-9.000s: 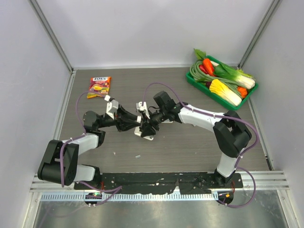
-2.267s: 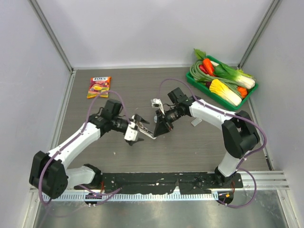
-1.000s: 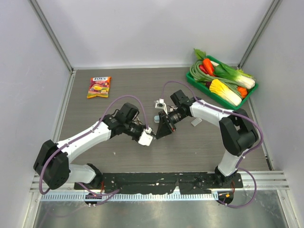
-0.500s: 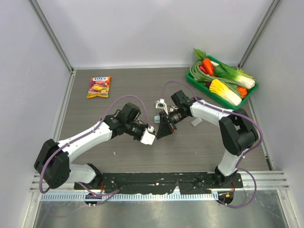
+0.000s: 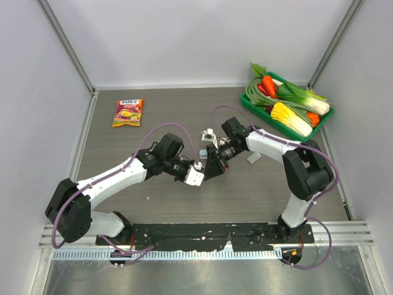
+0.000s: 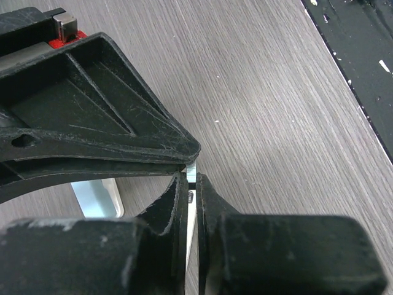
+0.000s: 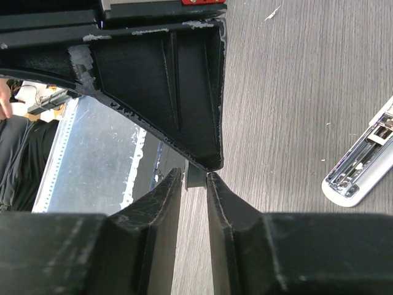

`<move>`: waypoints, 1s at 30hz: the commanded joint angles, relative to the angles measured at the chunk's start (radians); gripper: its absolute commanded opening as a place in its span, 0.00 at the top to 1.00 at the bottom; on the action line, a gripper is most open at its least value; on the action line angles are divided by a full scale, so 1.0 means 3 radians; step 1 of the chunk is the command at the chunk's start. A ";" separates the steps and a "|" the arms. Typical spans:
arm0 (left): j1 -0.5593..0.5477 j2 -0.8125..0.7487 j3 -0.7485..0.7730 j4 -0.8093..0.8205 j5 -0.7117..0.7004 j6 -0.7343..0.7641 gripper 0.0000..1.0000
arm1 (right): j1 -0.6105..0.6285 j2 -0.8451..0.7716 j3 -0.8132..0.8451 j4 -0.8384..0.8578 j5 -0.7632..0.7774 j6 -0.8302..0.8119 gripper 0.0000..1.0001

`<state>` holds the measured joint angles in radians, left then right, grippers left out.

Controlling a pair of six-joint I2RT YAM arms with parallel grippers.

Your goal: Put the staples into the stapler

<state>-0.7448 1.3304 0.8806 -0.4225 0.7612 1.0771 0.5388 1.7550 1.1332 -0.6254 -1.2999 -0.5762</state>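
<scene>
With the left gripper (image 6: 191, 179) narrowed to a slit, pinches the thin whitish staples (image 6: 191, 212) edge-on, tip to tip with the right gripper (image 7: 194, 175), open wider and its hold unclear, above the wood-grain table (image 7: 295, 92) near an open white stapler (image 7: 362, 169).

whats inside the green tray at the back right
The green tray is packed: a carrot, a leek, a yellow vegetable and long green beans. They cover its floor, so anything underneath cannot be seen.
</scene>
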 commanded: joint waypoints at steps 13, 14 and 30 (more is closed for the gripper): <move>-0.0033 0.0070 0.0112 0.0340 -0.0379 -0.0680 0.98 | -0.0333 -0.0464 0.0436 -0.1387 0.0589 -0.1540 0.55; -0.0028 0.0101 0.0127 0.0340 -0.0400 -0.0737 0.99 | -0.0334 -0.0542 0.0370 -0.1342 0.0722 -0.1556 0.55; 0.0182 0.0607 0.0766 0.0329 0.0075 -0.2526 1.00 | 0.0054 -0.2209 -0.0781 0.0683 0.2670 -0.1244 0.50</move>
<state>-0.7029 1.4654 1.0626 -0.3603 0.7315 0.5034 0.4793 1.1660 0.9310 -0.5922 -0.6334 -0.9306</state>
